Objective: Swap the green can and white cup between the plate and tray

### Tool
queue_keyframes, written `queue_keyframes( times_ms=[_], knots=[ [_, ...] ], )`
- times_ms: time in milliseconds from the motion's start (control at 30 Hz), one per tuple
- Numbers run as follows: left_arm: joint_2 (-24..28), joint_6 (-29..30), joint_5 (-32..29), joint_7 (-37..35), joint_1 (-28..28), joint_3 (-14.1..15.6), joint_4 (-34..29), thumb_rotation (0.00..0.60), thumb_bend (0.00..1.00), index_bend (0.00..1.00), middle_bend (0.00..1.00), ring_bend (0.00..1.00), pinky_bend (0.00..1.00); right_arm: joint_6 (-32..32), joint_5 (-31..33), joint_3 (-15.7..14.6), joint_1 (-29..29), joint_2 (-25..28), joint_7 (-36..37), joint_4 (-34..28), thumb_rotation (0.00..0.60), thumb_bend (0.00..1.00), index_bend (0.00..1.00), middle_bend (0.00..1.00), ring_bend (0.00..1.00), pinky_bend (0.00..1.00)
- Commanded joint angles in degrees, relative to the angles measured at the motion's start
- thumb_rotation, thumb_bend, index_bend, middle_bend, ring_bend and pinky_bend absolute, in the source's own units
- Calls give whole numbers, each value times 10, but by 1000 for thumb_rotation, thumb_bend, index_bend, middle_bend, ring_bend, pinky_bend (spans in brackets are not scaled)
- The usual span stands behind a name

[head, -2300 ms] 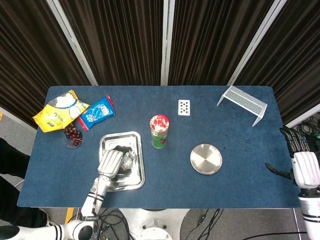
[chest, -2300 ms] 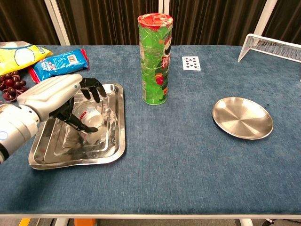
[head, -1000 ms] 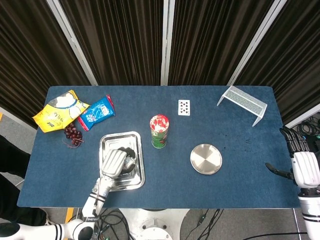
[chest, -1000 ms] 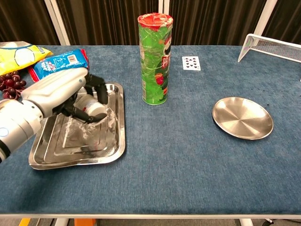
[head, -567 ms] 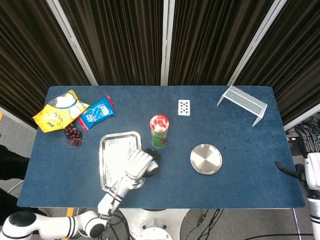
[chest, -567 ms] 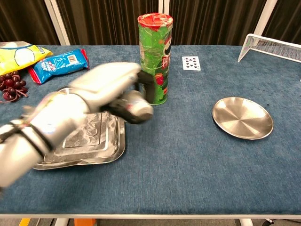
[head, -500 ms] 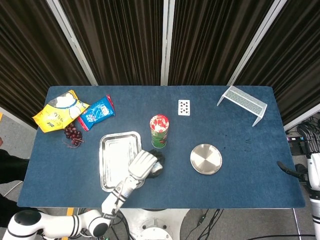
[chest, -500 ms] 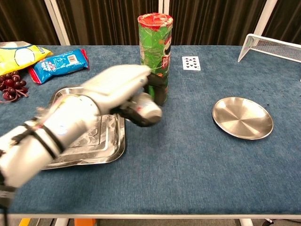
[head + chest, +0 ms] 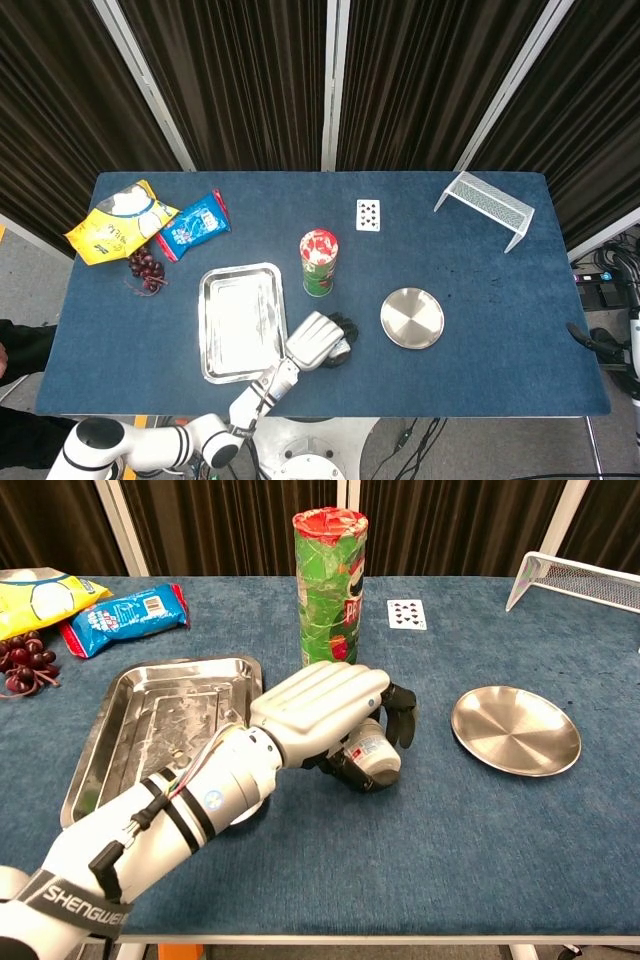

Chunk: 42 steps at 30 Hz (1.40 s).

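White cup [image 9: 369, 754] (one) gripped by left robot hand [image 9: 325, 708]; right robot hand [image 9: 632, 345] state unclear.

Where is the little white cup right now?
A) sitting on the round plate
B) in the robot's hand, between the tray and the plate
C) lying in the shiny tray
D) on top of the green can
B: the left hand holds the white cup over the blue cloth, right of the tray and left of the plate, in front of the green can.
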Motion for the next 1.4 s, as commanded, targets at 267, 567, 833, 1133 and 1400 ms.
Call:
queue_keyframes(
  times_ms=[267, 567, 833, 1133, 1400],
  knots=[
    [15, 24, 19, -8, 3, 14, 1, 600, 65, 301, 289, 233, 543, -1, -4, 1, 0, -2, 1, 1, 600, 56, 0, 35, 0, 84],
    [161, 108, 14, 51, 65, 5, -154, 600, 37, 308, 297, 241, 533, 0, -2, 4, -3, 0, 5, 1, 600, 56, 0, 35, 0, 84],
    [282, 125, -31, 103, 91, -39, -223, 600, 37, 422, 369, 328, 547, 5, -5, 4, -8, 4, 4, -5, 600, 56, 0, 35, 0, 84],
    [353, 91, -95, 57, 81, -93, -254, 600, 23, 173, 302, 263, 502, -5, -3, 5, -4, 2, 0, -6, 600, 56, 0, 35, 0, 84],
    [385, 24, -81, -14, 28, -112, -278, 600, 0, 55, 89, 68, 296, -14, -6, 6, 3, 3, -17, -17, 600, 56, 0, 35, 0, 84]
  ],
)
